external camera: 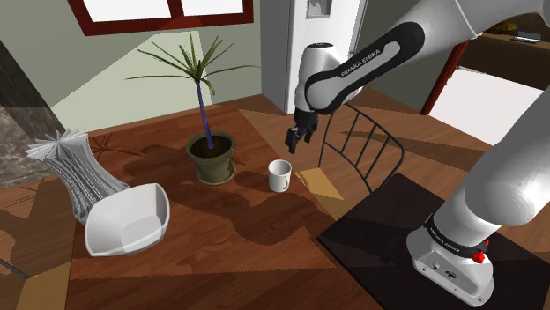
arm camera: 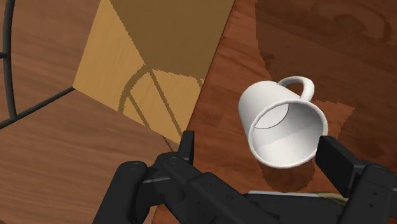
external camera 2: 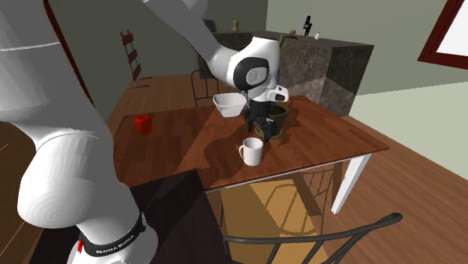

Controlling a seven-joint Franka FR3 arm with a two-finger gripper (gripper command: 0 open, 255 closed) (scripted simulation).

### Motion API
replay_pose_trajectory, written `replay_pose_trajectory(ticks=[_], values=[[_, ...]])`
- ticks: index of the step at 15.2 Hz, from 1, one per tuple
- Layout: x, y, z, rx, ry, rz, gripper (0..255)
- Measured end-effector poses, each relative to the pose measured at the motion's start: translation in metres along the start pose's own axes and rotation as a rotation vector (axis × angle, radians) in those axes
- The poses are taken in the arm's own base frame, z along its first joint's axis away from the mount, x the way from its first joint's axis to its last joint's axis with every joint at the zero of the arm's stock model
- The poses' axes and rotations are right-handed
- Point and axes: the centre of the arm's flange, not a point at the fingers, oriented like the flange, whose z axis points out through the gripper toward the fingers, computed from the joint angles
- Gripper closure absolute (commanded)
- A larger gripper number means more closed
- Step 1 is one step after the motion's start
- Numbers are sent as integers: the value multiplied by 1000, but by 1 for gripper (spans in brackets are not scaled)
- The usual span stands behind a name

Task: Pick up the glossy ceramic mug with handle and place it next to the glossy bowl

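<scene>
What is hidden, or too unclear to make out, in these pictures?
- Second exterior view: the gripper and the wrist above it cover part of the plant pot.
- Second exterior view: the red thing on the table is too small to name.
- Wrist view: the mug is seen from above its mouth, so its own rim and wall hide its foot.

Window: red-brown framed window (external camera: 167, 11) in a pale green wall (external camera: 106, 75)
Furniture: dark wooden table (external camera: 220, 255); black wire chair (external camera: 360, 145) beside it
Floor: wooden floor (external camera 2: 420, 180), partly sunlit
</scene>
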Motion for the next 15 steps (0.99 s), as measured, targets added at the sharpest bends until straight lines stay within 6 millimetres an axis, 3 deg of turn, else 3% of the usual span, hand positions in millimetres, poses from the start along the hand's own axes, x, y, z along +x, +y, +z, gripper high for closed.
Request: replay_pose_trajectory(ticks=[5,7,15], values=[[27,-13,61,7,-20,-9,0],[36,-16,74,8,-23,-10,0],[36,-16,113,8,-24,-11,0]])
